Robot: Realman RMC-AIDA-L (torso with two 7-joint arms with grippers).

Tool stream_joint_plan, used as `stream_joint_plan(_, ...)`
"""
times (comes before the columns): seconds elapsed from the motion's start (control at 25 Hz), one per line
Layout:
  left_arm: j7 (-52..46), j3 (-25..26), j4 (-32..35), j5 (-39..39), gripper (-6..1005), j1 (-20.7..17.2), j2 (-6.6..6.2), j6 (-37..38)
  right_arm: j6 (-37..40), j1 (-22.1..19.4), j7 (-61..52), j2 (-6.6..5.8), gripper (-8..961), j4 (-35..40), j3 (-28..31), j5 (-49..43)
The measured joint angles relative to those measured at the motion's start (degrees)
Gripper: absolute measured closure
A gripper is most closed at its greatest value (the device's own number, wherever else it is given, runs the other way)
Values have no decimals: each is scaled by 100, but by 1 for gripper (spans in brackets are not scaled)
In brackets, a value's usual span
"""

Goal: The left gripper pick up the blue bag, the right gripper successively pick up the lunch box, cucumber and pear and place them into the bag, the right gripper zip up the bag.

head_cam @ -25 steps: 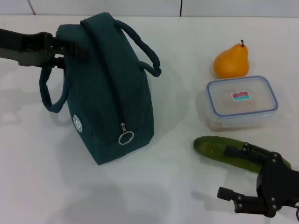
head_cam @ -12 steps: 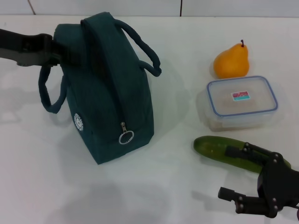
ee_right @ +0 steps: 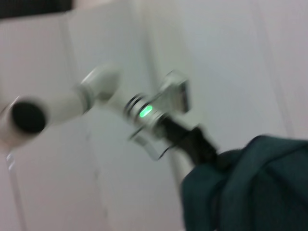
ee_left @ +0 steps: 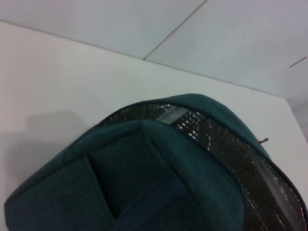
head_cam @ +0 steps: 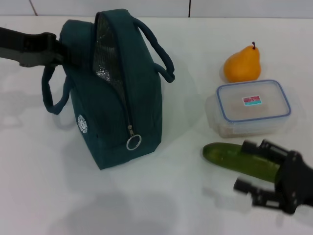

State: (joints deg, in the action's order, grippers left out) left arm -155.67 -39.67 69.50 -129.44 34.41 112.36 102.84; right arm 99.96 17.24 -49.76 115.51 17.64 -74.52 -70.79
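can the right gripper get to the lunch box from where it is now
Probably yes. The right gripper hovers with fingers open over the cucumber, and the lunch box sits just beyond, lid on, nothing stacked on top. The pear stands behind it.

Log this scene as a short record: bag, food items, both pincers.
bag: upright on table, top pulled open, silver lining showing
left pincer: at the bag's upper edge, gripping it
lunch box: lid on, on table, right of bag
pear: upright behind lunch box
cucumber: lying in front of lunch box
right pincer: open, over the cucumber's right end
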Motion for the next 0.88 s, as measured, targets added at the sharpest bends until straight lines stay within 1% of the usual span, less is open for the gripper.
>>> stream_joint_plan(0.08,1,23,0,77,958,3,-7,10,35,-10,-387,-9,151,-131,2,413)
stream_joint_plan(0.28,5,-2,-3,393,958,-3,-52,62,341,-22,-1418,-20,154,-1008,17,1982)
stream_joint_plan(0.32,5,-10,-3,426,958,-8,-56,65,353,-35,-1667,-20,155,-1152,18,2213)
stream_joint_plan(0.36,5,-11,-4,437,958,-9,-57,67,353,-35,-1667,-20,156,-1152,18,2213)
stream_joint_plan(0.4,5,-11,-4,449,958,-10,-59,69,353,-126,-2492,-25,156,-1528,17,2890)
stream_joint_plan(0.6,4,-4,-7,510,958,-4,-79,78,257,-258,-3505,-28,160,-1784,16,3557)
stream_joint_plan(0.68,3,-11,-7,637,958,0,-94,89,174,-267,-3678,-29,161,-1806,17,3632)
stream_joint_plan(0.72,3,-13,-7,684,958,0,-98,99,43,-269,-3886,-29,162,-1820,17,3694)
stream_joint_plan(0.76,3,-14,-7,699,958,1,-98,105,-313,-242,-4257,-31,162,-1824,12,3715)
stream_joint_plan(0.88,2,-14,-7,727,958,2,-103,116,-748,-152,-4613,-20,164,-1813,-29,3683)
